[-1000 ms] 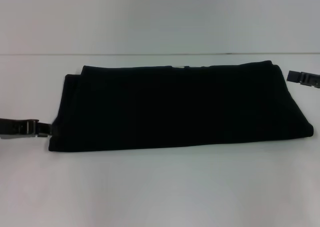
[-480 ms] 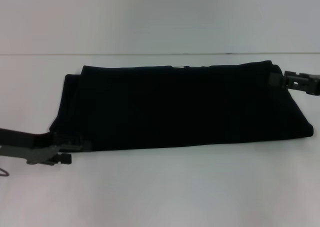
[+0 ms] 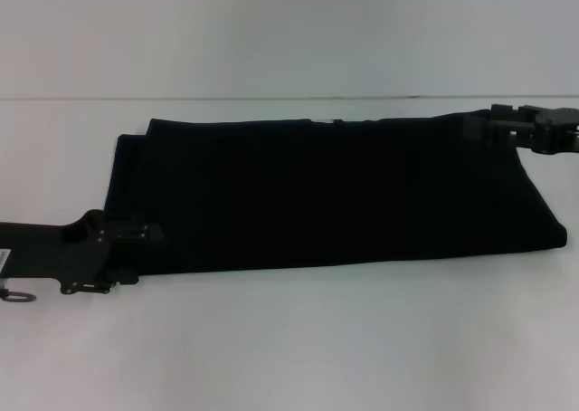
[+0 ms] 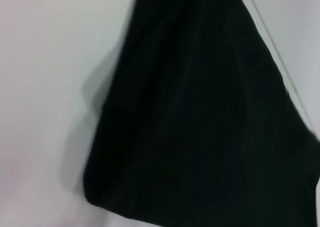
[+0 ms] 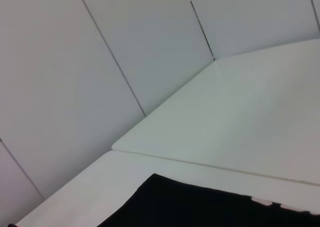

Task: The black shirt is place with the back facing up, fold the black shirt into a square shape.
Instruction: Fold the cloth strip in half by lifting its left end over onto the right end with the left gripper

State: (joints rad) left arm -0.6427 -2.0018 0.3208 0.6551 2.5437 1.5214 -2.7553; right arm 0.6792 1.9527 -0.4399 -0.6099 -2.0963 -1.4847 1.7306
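The black shirt (image 3: 326, 194) lies on the white table, folded into a long band running left to right. My left gripper (image 3: 149, 237) sits over the shirt's near left corner. My right gripper (image 3: 472, 127) reaches over the far right corner. The left wrist view is filled by the black shirt (image 4: 200, 127) on the table. In the right wrist view only an edge of the black shirt (image 5: 200, 207) shows at the bottom. Neither view shows the fingers plainly.
The white table (image 3: 298, 339) extends in front of the shirt and to both sides. A pale wall (image 3: 289, 31) stands behind the table's far edge. Wall panels (image 5: 100, 62) and a table seam appear in the right wrist view.
Both grippers have moved inward from beside the shirt onto its corners: the left onto the near left corner, the right onto the far right corner.
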